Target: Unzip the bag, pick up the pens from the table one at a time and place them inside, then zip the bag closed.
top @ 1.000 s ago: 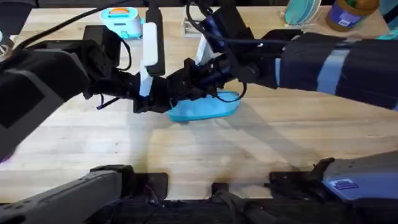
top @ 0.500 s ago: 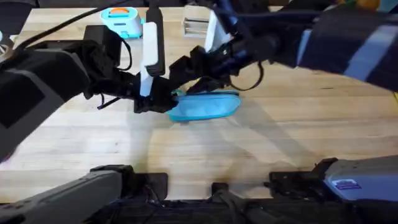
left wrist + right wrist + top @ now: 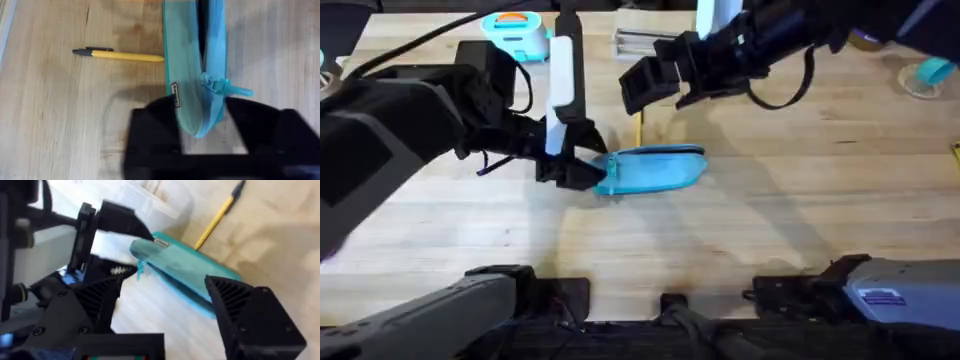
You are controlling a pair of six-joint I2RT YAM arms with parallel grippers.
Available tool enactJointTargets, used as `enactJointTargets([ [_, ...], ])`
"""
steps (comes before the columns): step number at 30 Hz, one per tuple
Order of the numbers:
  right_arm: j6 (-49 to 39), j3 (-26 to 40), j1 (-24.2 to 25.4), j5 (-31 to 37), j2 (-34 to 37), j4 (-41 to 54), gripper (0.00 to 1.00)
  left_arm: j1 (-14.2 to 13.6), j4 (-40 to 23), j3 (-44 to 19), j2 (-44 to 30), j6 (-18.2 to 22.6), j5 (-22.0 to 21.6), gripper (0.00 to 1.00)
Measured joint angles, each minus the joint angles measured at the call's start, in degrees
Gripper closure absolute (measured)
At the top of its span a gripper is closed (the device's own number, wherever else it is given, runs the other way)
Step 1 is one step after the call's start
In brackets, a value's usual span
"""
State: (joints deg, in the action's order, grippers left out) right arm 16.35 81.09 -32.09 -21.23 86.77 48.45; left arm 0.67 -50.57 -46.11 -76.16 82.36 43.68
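The flat turquoise fabric pencil pouch [image 3: 655,169] lies mid-table on the pale wooden plank tabletop [image 3: 770,220], its zipper partly parted. The left gripper [image 3: 592,168] grasps the pouch's end. A slim yellow pen with a black tip [image 3: 119,54] lies just beside it. The right gripper [image 3: 645,85] hovers above, released.

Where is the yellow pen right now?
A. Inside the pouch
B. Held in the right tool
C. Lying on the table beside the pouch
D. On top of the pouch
C: the yellow pen lies flat on the wooden table next to the turquoise pouch, with neither tool touching it.
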Motion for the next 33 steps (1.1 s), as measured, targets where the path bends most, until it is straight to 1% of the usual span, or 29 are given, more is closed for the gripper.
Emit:
enactJointTargets([
  [1, -1.8, 0.5, 0.1, 0.4, -0.1, 0.0, 0.005, 0.0, 0.0, 0.0, 0.0, 0.0, 0.0, 0.507],
  [3, -5.0, 1.1, 0.1, 0.7, -0.2, 0.0, 0.005, -0.1, 0.0, 0.0, 0.0, 0.0, 0.0, 0.195],
  [4, -6.2, 1.1, 0.1, 0.8, -0.2, 0.0, 0.005, -0.1, 0.0, 0.0, 0.0, -0.1, 0.0, 0.06],
  [5, -7.3, 1.1, 0.1, 0.9, -0.2, 0.0, 0.005, -0.1, 0.0, 0.0, 0.0, 0.0, 0.0, 0.022],
  [13, -14.7, 1.1, 0.1, 1.0, -0.2, 0.1, 0.004, -0.1, -0.8, -0.1, 0.0, 0.0, -0.4, 0.008],
  [16, -17.3, 1.1, 0.1, -0.2, -0.2, 0.7, 0.004, -0.1, -5.9, -1.2, 0.2, -0.1, -1.2, 0.008],
  [18, -19.4, 1.1, 0.1, -1.2, -0.2, 1.2, 0.016, -0.1, -9.7, -3.3, 1.1, 0.0, -2.5, 0.008],
  [19, -20.4, 1.1, 0.1, -1.5, -0.2, 1.4, 0.062, -0.1, -11.6, -4.8, 1.8, 0.0, -3.3, 0.008],
  [20, -21.7, 1.1, 0.0, -1.8, -0.2, 1.5, 0.166, -0.1, -13.5, -6.6, 2.7, 0.0, -4.1, 0.008],
  [25, -28.7, 1.1, -0.2, -2.4, -0.2, 1.5, 0.867, -0.1, -23.4, -16.0, 7.6, 0.0, -8.2, 0.008],
  [26, -30.2, 1.1, -0.2, -2.4, -0.2, 1.5, 0.946, -0.1, -25.0, -17.2, 8.3, 0.0, -8.8, 0.008],
  [27, -31.8, 1.1, -0.2, -2.4, -0.2, 1.6, 0.965, -0.1, -27.0, -18.6, 9.1, 0.0, -9.3, 0.007],
  [30, -36.9, 1.1, -0.2, -2.4, -0.2, 2.6, 0.97, -0.1, -30.6, -21.2, 10.5, 0.0, -10.4, 0.007],
  [33, -42.5, 1.2, -0.2, -2.4, -0.1, 5.9, 0.97, -0.1, -32.0, -22.2, 11.7, 0.0, -10.7, 0.007],
])
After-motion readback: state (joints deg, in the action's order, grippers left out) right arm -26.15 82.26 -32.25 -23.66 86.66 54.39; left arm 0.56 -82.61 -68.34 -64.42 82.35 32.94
